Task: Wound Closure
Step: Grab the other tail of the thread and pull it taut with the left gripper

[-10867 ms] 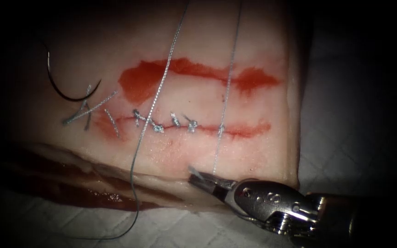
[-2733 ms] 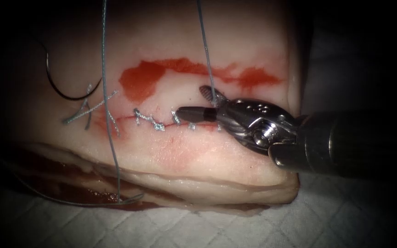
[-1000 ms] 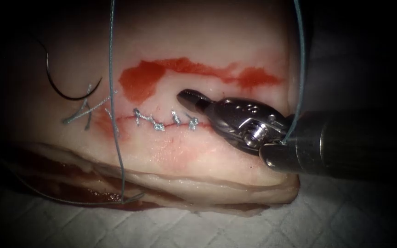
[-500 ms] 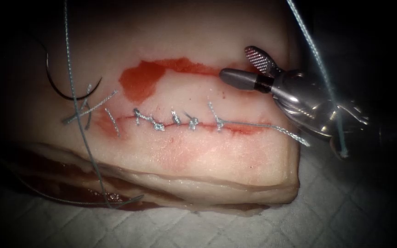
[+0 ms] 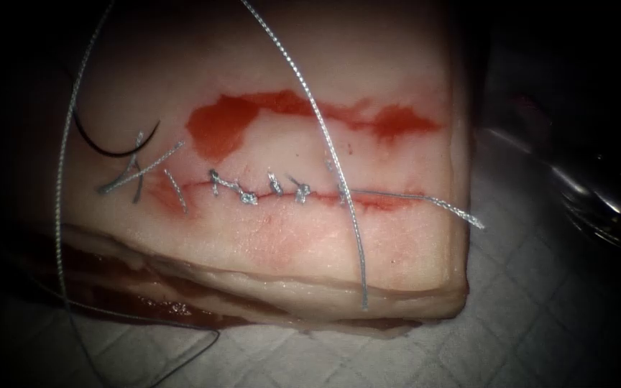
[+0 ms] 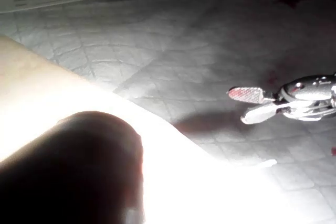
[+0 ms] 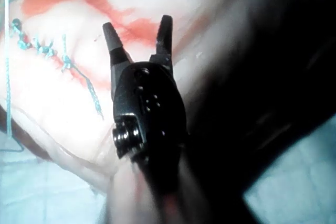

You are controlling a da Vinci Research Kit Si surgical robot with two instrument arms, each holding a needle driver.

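Left of the cut (image 5: 282, 192) on the tissue (image 5: 397, 108), the stiff curved needle (image 5: 106, 147) lies free, best gripped mid-curve, its limp, slippery thread (image 5: 325, 136) draped loose, while the right claw (image 7: 137, 38) gapes empty; the left I cannot tell.

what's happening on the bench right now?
Wound closure practice on the tissue. The cut carries a row of stitches, with a cut end of thread trailing off its right end. The right tool sits off the tissue's right edge, jaws open, holding nothing. The needle lies free on the tissue left of the stitches, not in it. A loose length of thread drapes across the cut. I can't make out the left tool's jaws or anything in them.
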